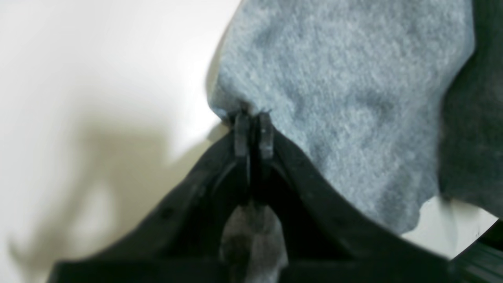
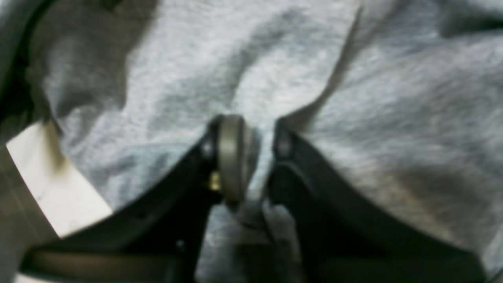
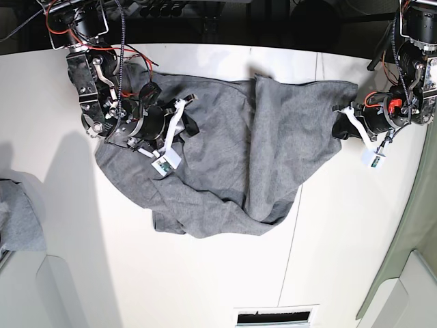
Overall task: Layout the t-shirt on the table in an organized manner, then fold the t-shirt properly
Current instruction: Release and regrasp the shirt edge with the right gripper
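The heather-grey t-shirt (image 3: 252, 150) lies crumpled and spread across the middle of the white table (image 3: 341, 239). In the base view my right gripper (image 3: 188, 125) sits on the shirt's upper left part. In the right wrist view it (image 2: 255, 149) is partly open, with a loose fold of grey cloth (image 2: 275, 70) between its fingers. My left gripper (image 3: 340, 128) is at the shirt's far right corner. In the left wrist view it (image 1: 253, 120) is shut on the edge of the cloth (image 1: 346, 78), with bare table (image 1: 98, 59) beside it. The pale printed mark is not visible.
A smaller bunch of grey cloth (image 3: 20, 219) lies at the left edge. A pale grey-green panel (image 3: 420, 212) runs along the right edge. A dark seam line (image 3: 292, 232) crosses the table. A vent slot (image 3: 273, 316) is at the front edge.
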Robot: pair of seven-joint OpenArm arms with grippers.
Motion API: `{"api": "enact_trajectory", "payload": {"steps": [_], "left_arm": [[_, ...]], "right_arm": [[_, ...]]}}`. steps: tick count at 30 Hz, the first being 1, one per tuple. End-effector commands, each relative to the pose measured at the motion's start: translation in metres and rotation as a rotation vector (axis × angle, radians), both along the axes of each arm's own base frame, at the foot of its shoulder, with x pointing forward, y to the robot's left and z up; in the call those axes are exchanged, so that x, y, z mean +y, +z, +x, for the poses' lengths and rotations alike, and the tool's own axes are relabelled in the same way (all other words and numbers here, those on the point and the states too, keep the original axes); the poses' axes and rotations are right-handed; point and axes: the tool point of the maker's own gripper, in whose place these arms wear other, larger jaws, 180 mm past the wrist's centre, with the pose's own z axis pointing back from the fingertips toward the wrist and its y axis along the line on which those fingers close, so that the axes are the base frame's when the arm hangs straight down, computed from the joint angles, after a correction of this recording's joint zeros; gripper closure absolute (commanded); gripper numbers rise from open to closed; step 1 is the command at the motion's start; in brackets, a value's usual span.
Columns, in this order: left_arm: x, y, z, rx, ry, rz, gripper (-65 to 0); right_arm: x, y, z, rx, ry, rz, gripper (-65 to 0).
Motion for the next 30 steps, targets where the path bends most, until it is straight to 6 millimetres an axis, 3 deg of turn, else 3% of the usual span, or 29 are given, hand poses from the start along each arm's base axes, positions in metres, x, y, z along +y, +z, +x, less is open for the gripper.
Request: {"api": "enact_trajectory", "payload": {"steps": [1, 3, 7, 9, 14, 19, 25, 30], "left_arm": [[0.009, 0.003, 0.001, 0.003, -0.012, 0.035, 0.0], [0.01, 0.002, 0.0, 0.006, -0.017, 0.047, 0.0], [0.01, 0.002, 0.001, 0.006, -0.017, 0.046, 0.0], [0.01, 0.002, 0.001, 0.006, -0.016, 0.046, 0.0], [0.01, 0.002, 0.0, 0.008, -0.017, 0.047, 0.0], [0.01, 0.001, 0.0, 0.009, -0.017, 0.047, 0.0], [0.009, 0.002, 0.0, 0.007, -0.015, 0.041, 0.0], [0.009, 0.001, 0.0, 0.012, -0.016, 0.042, 0.0]], "right_arm": [[0.003, 0.015, 0.014, -0.05, -0.009, 0.026, -9.6], [0.003, 0.019, 0.017, -0.063, -0.011, 0.029, -12.0], [0.006, 0.033, 0.023, -0.105, -0.006, 0.04, -29.7], [0.009, 0.043, 0.027, -0.137, -0.001, 0.048, -33.2], [0.014, 0.061, 0.036, -0.19, 0.005, 0.062, -33.1], [0.022, 0.051, 0.043, -0.194, -0.021, 0.001, -33.0], [0.04, 0.044, 0.033, -0.16, 0.005, 0.018, -32.4], [0.038, 0.022, 0.022, -0.094, 0.007, -0.002, -14.9]]}}
